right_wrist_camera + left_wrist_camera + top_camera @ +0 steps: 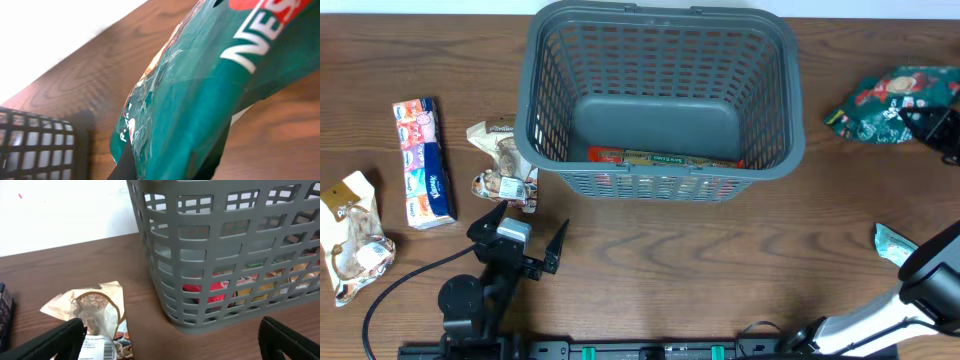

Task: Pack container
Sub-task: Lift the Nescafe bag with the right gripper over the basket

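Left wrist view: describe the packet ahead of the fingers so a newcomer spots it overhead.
Find the grey basket mid-table. Beside its near-left corner, just beyond the left gripper, lies a crinkled beige packet with a barcode label. Its left neighbour is a long blue-and-pink pack; the other beige packet sits far left.

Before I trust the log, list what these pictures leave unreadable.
Flat red-and-yellow packet in the dark grey slatted plastic basket: overhead, near wall covers part; left wrist, slats break up its print.
Right gripper: right wrist, the green foil snack packet fills the frame, so its grip is unclear.
Pale teal wrapper: overhead, right arm overlaps it.
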Motion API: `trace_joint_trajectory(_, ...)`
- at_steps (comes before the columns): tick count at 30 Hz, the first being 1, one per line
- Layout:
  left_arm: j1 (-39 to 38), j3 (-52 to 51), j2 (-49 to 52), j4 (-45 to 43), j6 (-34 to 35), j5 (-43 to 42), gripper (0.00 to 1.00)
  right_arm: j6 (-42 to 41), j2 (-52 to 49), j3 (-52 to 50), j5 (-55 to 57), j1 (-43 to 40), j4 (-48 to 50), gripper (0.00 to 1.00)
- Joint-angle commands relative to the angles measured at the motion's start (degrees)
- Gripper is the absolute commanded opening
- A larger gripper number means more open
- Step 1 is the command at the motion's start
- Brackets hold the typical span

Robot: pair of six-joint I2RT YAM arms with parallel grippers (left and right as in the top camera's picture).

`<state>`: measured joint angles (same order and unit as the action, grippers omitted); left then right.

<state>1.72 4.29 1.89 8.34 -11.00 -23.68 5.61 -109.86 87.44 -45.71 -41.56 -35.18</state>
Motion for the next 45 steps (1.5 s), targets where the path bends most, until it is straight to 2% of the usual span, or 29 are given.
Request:
trace_joint_trajectory(1, -0.1, -1.3, 0.0, 0.4, -1.0, -0.8, 0.99, -0.9, 7.6, 2.2, -6.1, 2.5, 1.4, 0.01)
trace_joint_trajectory(8, -0.1, -1.3, 0.0, 0.4, -1.0, -0.8, 0.99, -5.7, 15.8, 4.3, -5.9, 5.3, 2.2, 0.01)
trace_joint_trajectory(21, -0.1, -1.3, 0.0, 0.4, -1.0, -0.7, 0.99, -12.5, 32.2, 11.2, -6.2, 5.6, 0.7, 0.01)
trace_joint_trajectory(31, -0.1, -1.3, 0.0, 0.4, -1.0, -0.8, 0.99, -12.9, 36.9, 14.3, -16.2, 6.7, -3.8, 0.01)
trace_joint_trajectory(36, -0.1, -1.3, 0.0, 0.4, -1.0, -0.7, 0.99, -10.8, 36.8, 14.3, -16.4, 13.1, -7.1, 0.01)
trace_joint_trajectory(45, -0.1, -1.3, 0.0, 0.4, -1.0, -0.7, 0.99, -8.8, 35.8, 14.3, -5.4, 31.2, -10.1, 0.02)
